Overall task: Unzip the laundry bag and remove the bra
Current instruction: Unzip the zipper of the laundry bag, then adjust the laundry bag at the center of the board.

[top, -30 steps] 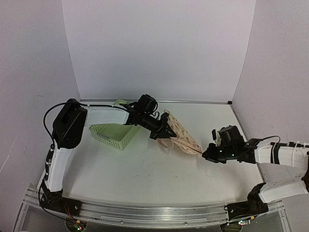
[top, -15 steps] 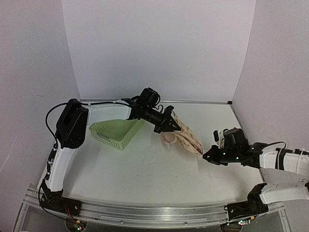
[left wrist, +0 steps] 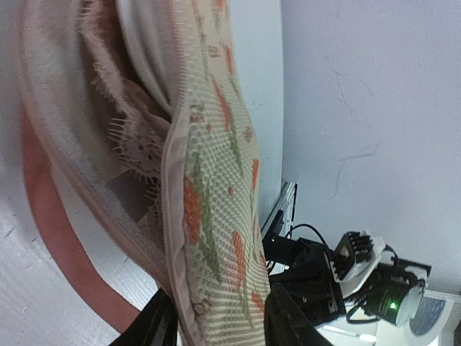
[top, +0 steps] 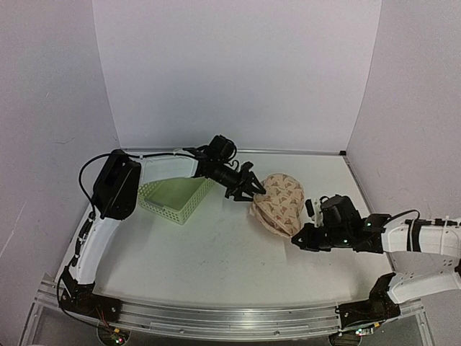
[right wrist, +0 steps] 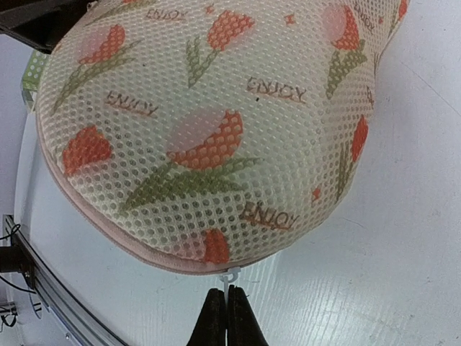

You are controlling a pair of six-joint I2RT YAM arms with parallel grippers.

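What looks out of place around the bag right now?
A pink strap and lace spill from the opened side of the laundry bag, beside the left gripper. The right gripper pinches the zipper pull; nothing else stands out.

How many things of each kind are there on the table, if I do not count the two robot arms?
Laundry bag: 1
Bra, partly inside the bag: 1
Basket: 1
Total: 3

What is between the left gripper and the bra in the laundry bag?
Only the unzipped edge of the laundry bag, lying between the open fingers of the left gripper. The lace of the bra shows uncovered in the gap beside it.
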